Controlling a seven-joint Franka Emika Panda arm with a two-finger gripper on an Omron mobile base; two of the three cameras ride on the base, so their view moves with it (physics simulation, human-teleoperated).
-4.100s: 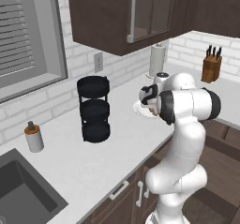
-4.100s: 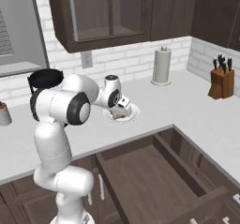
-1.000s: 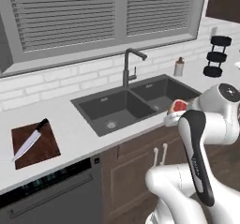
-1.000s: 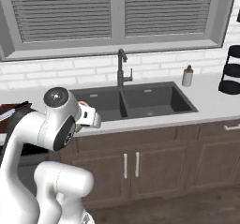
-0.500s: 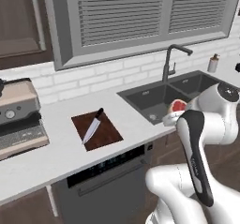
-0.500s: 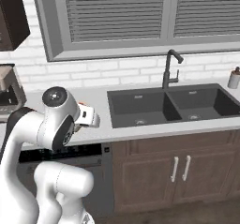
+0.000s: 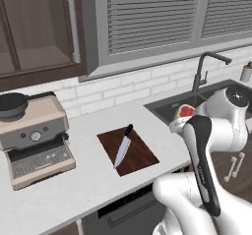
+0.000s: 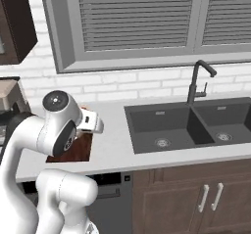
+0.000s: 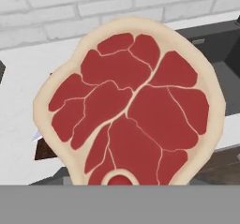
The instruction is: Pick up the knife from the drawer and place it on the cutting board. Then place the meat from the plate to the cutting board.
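The white counter [image 7: 98,180] ran below a shuttered window, with a coffee machine [image 7: 34,135] at its left end and a dark sink [image 8: 196,123] at its right. The knife [image 7: 122,146] lay on the cutting board [image 7: 140,156], so the first step looked complete. The gripper [image 7: 183,116] carried the meat [image 9: 129,108] raised beside the sink, well short of the board; its jaws sat partly open around it. The next move called for carrying it over the board's bare area and releasing. The fingertips were hidden behind the meat.

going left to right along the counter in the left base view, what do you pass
espresso machine → cutting board with the knife lying on it → meat held up in the gripper → sink faucet
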